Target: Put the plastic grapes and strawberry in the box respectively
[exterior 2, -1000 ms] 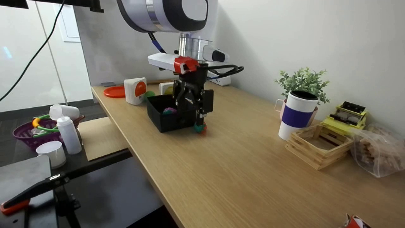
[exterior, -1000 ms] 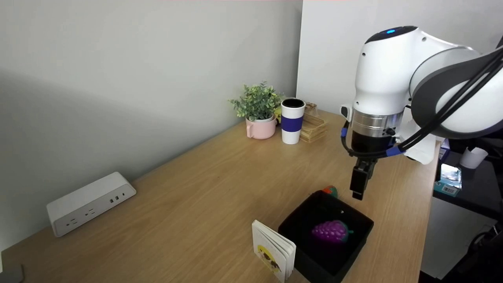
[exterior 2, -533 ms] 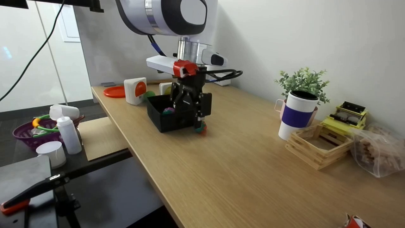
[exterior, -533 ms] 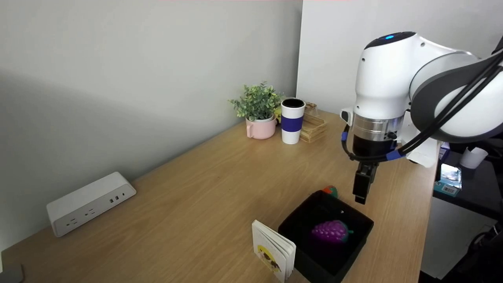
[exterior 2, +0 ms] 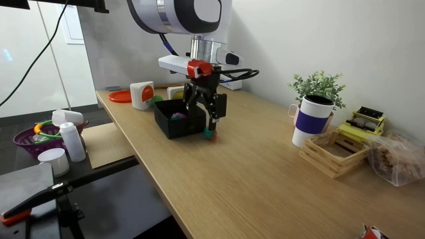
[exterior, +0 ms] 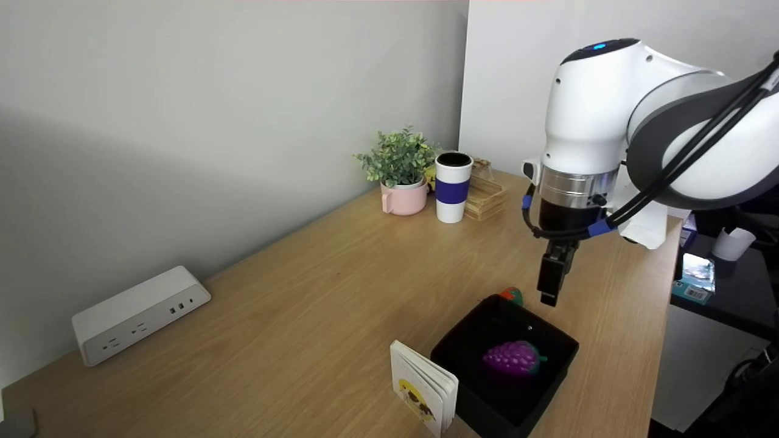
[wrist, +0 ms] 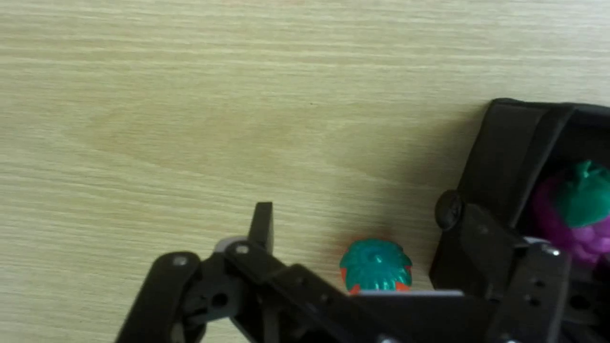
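Wrist view, nearest first: the black gripper (wrist: 357, 221) has its two fingers spread wide. Seen between them and lower down, the strawberry (wrist: 375, 264) lies on the wooden table (wrist: 190, 119), green cap showing, just beside the black box (wrist: 500, 147). Inside that box rest the purple plastic grapes (wrist: 584, 233). Beyond, in an exterior view, a board book (exterior: 420, 386) stands upright at the box's side. Farther off are a white tumbler (exterior: 452, 188) with a dark band and a plant (exterior: 398, 157) in a pink mug (exterior: 405, 199).
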